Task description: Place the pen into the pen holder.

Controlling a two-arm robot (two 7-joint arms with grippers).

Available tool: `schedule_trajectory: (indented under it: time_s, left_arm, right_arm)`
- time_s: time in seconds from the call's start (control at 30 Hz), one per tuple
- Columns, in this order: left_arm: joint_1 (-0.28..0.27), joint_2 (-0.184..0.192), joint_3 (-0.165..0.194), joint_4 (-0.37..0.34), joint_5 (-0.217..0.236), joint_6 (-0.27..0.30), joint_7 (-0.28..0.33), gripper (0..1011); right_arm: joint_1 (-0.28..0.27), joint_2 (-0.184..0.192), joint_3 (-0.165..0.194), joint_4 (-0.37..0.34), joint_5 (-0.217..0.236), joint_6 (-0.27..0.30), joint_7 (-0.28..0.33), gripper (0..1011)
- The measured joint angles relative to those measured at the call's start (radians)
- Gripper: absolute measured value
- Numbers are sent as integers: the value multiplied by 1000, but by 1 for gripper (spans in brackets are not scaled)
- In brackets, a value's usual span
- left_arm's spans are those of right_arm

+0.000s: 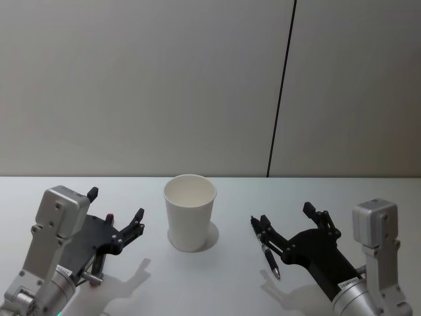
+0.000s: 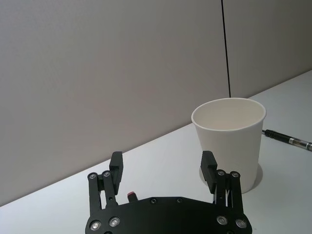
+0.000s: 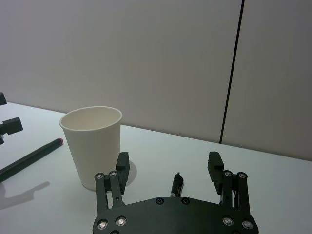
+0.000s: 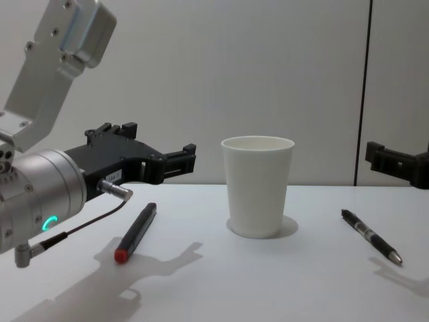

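The pen holder (image 1: 190, 212) is a plain white paper cup, upright and empty at the table's middle. A black and silver pen (image 1: 266, 249) lies flat to its right, under my right gripper (image 1: 284, 216), which hovers open and empty just above it. In the right wrist view the pen's end (image 3: 177, 184) shows between the open fingers. A second pen, black with a red end (image 4: 136, 231), lies to the cup's left beneath my left gripper (image 1: 116, 205), which is also open and holds nothing. Both grippers point toward the cup (image 2: 229, 141).
The white tabletop (image 1: 210, 283) runs back to a grey wall with a dark vertical seam (image 1: 281, 85). Open table lies in front of the cup between the two arms.
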Motion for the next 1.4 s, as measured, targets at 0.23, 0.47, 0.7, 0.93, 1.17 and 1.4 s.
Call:
schedule_trajectory:
  time_s: [0.23,0.47,0.7,0.93,1.17,1.4]
  left_arm:
    - [0,0,0,0,0,0,0,1004]
    - [0,0,0,0,0,0,0,1004]
    - [0,0,0,0,0,0,0,1004]
    - [0,0,0,0,0,0,0,1004]
    - [0,0,0,0,0,0,0,1004]
    - [0,0,0,0,0,0,0,1004]
  right_arm:
    - [0,0,0,0,0,0,0,1001]
    - [0,0,0,0,0,0,0,1001]
    - [0,0,0,0,0,0,0,1001]
    - [0,0,0,0,0,0,0,1001]
    - [0,0,0,0,0,0,0,1001]
    - [0,0,1,0,0,1,0,1001]
